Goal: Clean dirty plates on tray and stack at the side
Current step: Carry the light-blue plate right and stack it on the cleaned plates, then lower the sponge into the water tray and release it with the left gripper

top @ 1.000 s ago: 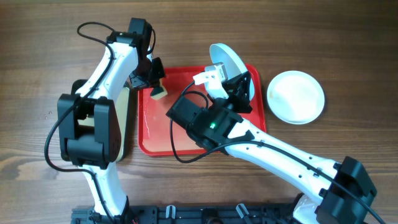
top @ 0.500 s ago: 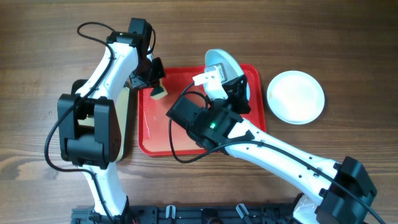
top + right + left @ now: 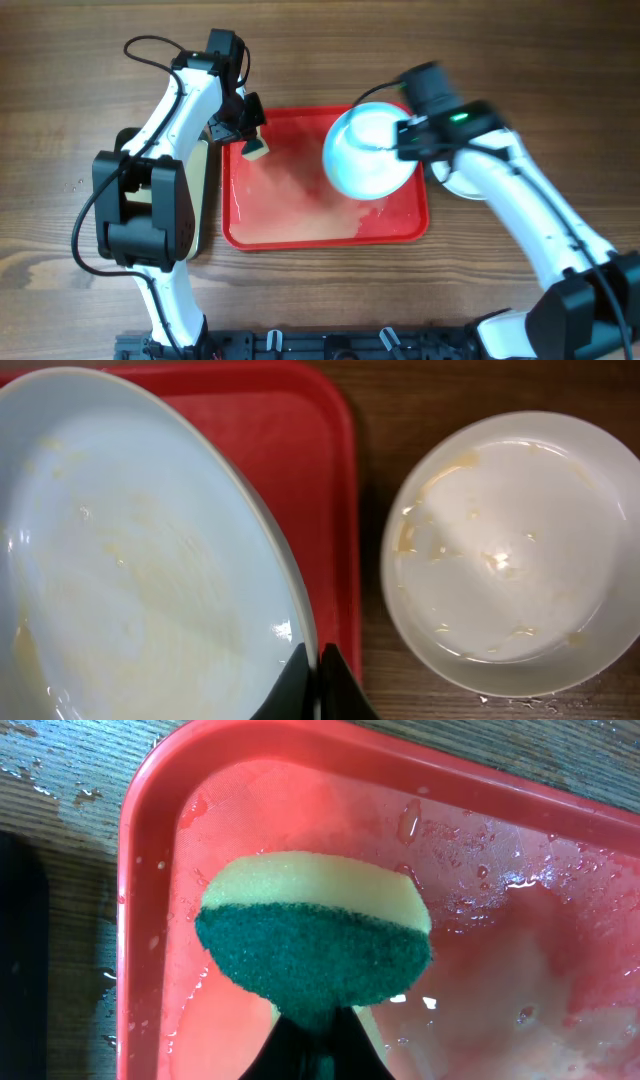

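Note:
My right gripper (image 3: pixel 405 135) (image 3: pixel 318 660) is shut on the rim of a pale light-blue plate (image 3: pixel 367 152) (image 3: pixel 130 550). It holds the plate face up over the right part of the red tray (image 3: pixel 300 230) (image 3: pixel 290 420); the plate carries yellowish smears. A white plate (image 3: pixel 510 550) with food streaks lies on the table right of the tray, mostly hidden under my right arm in the overhead view (image 3: pixel 455 182). My left gripper (image 3: pixel 250 135) (image 3: pixel 320 1030) is shut on a yellow-and-green sponge (image 3: pixel 257 148) (image 3: pixel 315 935) over the tray's wet back left corner (image 3: pixel 140 920). No second pale blue plate shows.
A black-rimmed tray (image 3: pixel 203 200) lies along the red tray's left side, partly under my left arm. Water drops and smears cover the red tray's floor. Bare wood table lies around both trays.
The pale blue plate went from standing tilted at the tray's back edge to lying face up over its right part. My right arm now reaches in from the right. The left arm has not moved.

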Controlling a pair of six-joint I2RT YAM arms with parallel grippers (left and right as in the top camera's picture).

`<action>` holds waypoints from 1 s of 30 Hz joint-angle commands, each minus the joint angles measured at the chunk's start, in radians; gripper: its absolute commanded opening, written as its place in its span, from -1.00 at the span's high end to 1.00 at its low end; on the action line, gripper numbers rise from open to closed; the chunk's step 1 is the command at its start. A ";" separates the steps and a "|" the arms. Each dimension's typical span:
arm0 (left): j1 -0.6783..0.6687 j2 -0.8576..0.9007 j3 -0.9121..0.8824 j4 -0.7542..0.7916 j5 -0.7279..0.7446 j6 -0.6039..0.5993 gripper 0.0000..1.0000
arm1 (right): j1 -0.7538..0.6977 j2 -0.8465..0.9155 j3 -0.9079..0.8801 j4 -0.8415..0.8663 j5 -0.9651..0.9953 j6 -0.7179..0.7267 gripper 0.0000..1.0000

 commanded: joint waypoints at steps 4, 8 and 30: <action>-0.001 -0.002 0.015 0.000 -0.010 -0.010 0.92 | -0.437 -0.030 -0.087 0.036 -0.241 -0.074 0.91; -0.001 -0.002 0.015 0.000 -0.010 -0.010 0.92 | -0.620 -0.029 -0.230 0.161 -0.258 -0.021 0.92; 0.019 -0.249 0.151 -0.312 -0.386 -0.050 0.92 | -0.546 -0.085 -0.148 0.183 -0.652 -0.105 0.10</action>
